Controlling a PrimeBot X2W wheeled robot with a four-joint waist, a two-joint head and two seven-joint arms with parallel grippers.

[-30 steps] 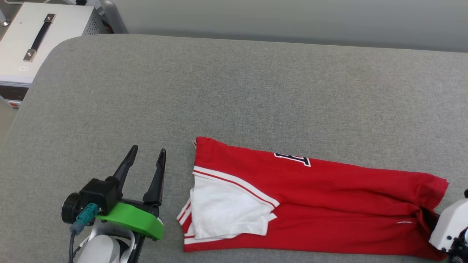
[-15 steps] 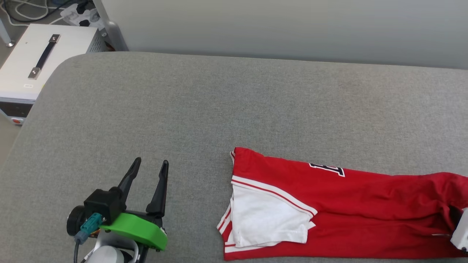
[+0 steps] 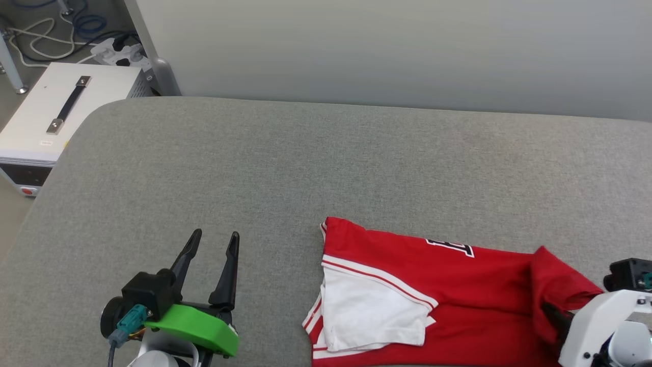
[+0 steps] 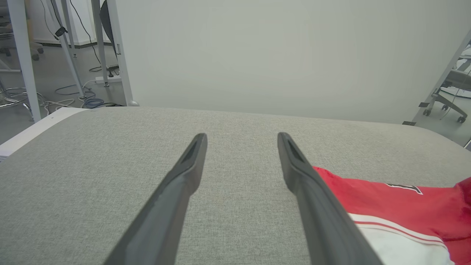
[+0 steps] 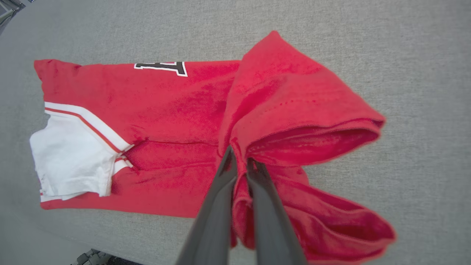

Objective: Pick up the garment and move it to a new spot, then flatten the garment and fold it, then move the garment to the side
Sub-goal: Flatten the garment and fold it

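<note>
The garment is a red shirt with a white sleeve and striped trim, folded lengthwise on the grey table, and part of a black print shows on it. My right gripper is shut on the garment's red hem end, which is lifted and doubled back over the body. In the head view the right gripper sits at the lower right, its fingers buried in the raised fabric. My left gripper stands open to the left of the garment, clear of it, with nothing between its fingers. The garment's corner lies beside the right finger.
The grey padded table stretches wide behind and left of the garment. A white box with a black handle stands off the table's far left corner, with cables on the floor. A pale wall runs behind the table.
My right gripper has raised the red hem end and carried it leftward over the shirt, making a fold. The camera has tilted, showing more wall. The left gripper stays open in place.
</note>
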